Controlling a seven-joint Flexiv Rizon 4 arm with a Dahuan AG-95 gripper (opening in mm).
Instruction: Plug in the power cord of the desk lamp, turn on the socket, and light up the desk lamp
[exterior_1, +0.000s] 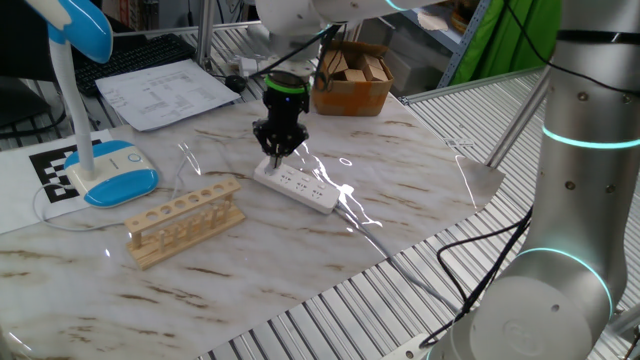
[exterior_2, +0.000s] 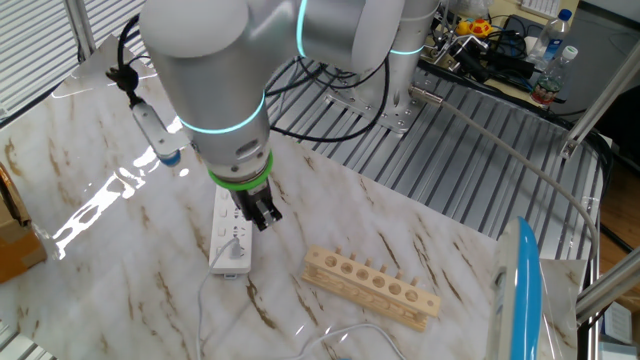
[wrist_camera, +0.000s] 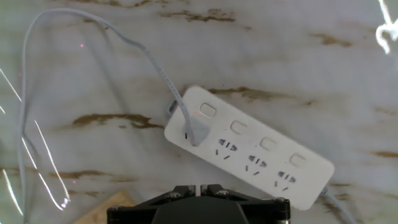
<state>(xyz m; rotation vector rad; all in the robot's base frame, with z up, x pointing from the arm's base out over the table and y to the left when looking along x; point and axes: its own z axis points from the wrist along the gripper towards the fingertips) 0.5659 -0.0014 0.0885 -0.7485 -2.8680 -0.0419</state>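
Observation:
The socket (wrist_camera: 261, 155), a long white strip, lies on the marble table; it also shows in one fixed view (exterior_1: 296, 185) and in the other fixed view (exterior_2: 231, 238). A white plug (wrist_camera: 195, 132) sits in its end outlet, and the thin power cord (wrist_camera: 152, 59) runs from it up and to the left. The desk lamp (exterior_1: 112, 170) stands at the far left with its blue head (exterior_1: 85, 25) raised. My gripper (wrist_camera: 199, 186) is shut and empty, just above the strip's plugged end (exterior_1: 277, 152), and also shows in the other fixed view (exterior_2: 262, 214).
A wooden rack (exterior_1: 185, 218) with a row of holes lies between the lamp and the strip. A cardboard box (exterior_1: 350, 80) and papers (exterior_1: 165, 92) sit at the back. The strip's thicker cable (exterior_1: 360, 212) trails toward the table's front edge.

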